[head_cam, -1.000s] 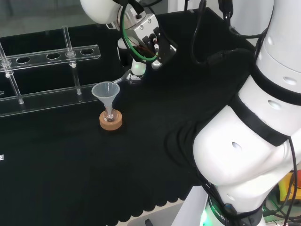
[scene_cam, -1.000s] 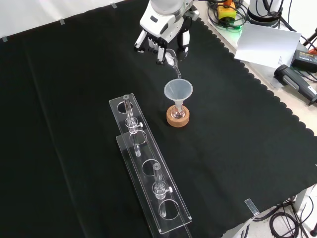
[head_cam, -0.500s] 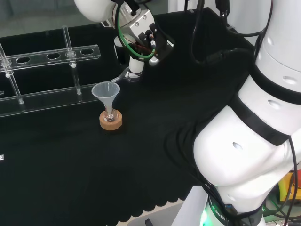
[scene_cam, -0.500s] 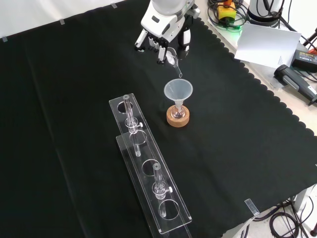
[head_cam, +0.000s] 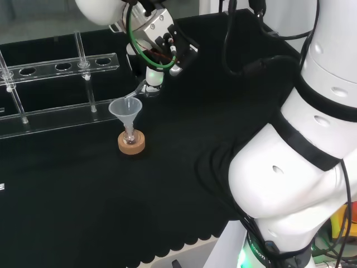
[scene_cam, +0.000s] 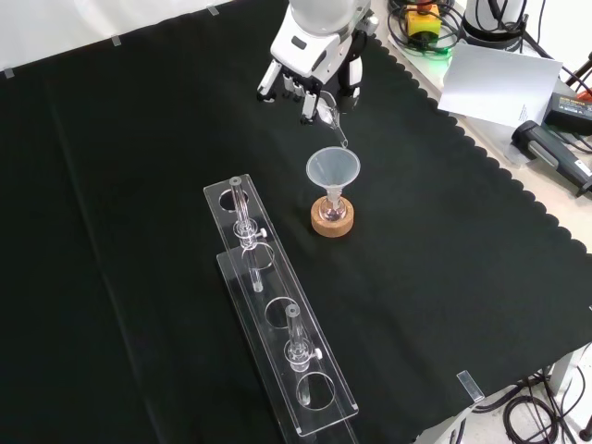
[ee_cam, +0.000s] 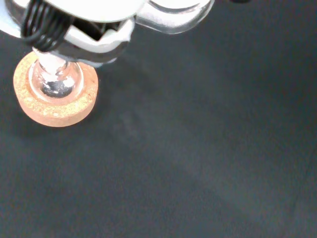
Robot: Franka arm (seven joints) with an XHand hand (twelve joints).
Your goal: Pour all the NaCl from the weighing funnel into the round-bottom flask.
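Fingers point(scene_cam: 308, 109) of the hand point(scene_cam: 310, 57) pinch the weighing funnel point(scene_cam: 331, 118), its spout tilted just above the plastic funnel point(scene_cam: 332, 170) seated in the round-bottom flask point(ee_cam: 54, 83). Drifting sideways could spill NaCl past the rim.

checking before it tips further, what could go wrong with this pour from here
The weighing funnel's spout tip hangs near the far rim of the plastic funnel, not over its middle, so salt could fall onto the cloth. The hand could also knock that funnel, which stands top-heavy in the small round-bottom flask on a cork ring, and tip it.
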